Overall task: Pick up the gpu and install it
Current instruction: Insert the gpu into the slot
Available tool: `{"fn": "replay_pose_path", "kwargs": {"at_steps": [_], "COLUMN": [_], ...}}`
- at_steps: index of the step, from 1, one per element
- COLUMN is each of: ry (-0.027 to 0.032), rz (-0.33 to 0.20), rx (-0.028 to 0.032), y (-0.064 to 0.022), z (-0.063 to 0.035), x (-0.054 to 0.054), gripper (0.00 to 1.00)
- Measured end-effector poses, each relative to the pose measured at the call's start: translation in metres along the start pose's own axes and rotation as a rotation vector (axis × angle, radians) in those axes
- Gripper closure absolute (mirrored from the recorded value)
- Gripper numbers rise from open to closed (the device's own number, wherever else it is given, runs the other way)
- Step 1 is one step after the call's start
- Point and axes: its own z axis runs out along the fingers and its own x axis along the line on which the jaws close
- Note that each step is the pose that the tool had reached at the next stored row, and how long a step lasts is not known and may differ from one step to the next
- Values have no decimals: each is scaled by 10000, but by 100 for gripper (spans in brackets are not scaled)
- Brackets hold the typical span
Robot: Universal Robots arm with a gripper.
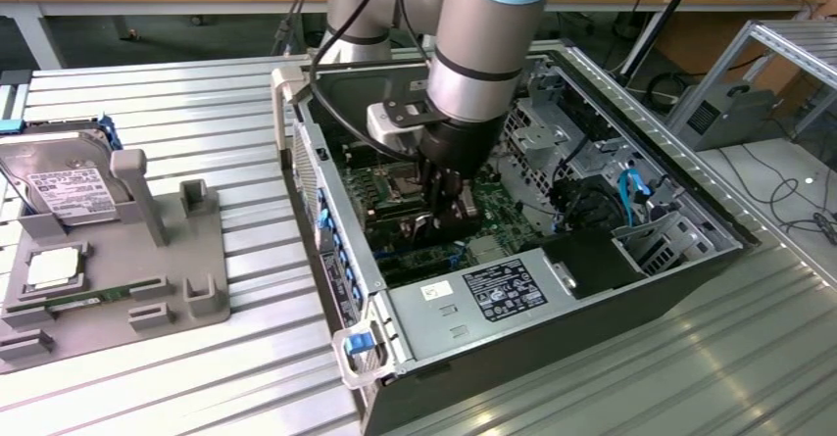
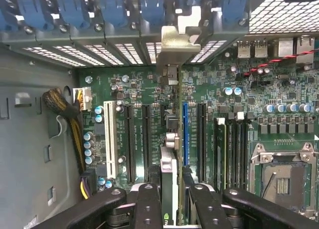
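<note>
The gpu [image 2: 171, 169] is a thin dark card seen edge-on, and my gripper [image 2: 173, 206] is shut on it, one black finger [image 2: 148, 205] on each side. Its silver bracket [image 2: 175, 42] reaches the row of rear slot openings in the case. The card runs along the green motherboard [image 2: 149, 84], between a black slot [image 2: 146, 139] and the blue slot [image 2: 185, 134]. I cannot tell whether its edge sits in a slot. From the exterior view, the gripper [image 1: 442, 216] is down inside the open computer case [image 1: 327, 211], holding the gpu [image 1: 438, 228] just over the board.
A power supply [image 1: 491, 294] fills the case's near end, with drive cages [image 1: 654, 240] on the exterior view's right. Cables [image 2: 70, 114], a white slot [image 2: 109, 139] and the CPU socket [image 2: 281, 181] surround the card. Outside, a grey fixture [image 1: 144, 279] holds a hard drive [image 1: 59, 181].
</note>
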Motion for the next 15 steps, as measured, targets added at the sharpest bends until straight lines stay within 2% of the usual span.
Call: {"fn": "replay_pose_path", "kwargs": {"at_steps": [2,4,5,6,9,11,15], "ry": [77,190,273,285,269,76,58], "rz": [-1,-2,-3,-4,-4,-1,-1], "rx": [2,5,9,12,14,9,11], "y": [1,3,4,36,51,57,99], "z": [-2,-4,-5,-6,-6,-8,-10], "x": [-43,-95,-122,-124,-129,-129,-145], "gripper": [73,73,73,73,73,73,73]}}
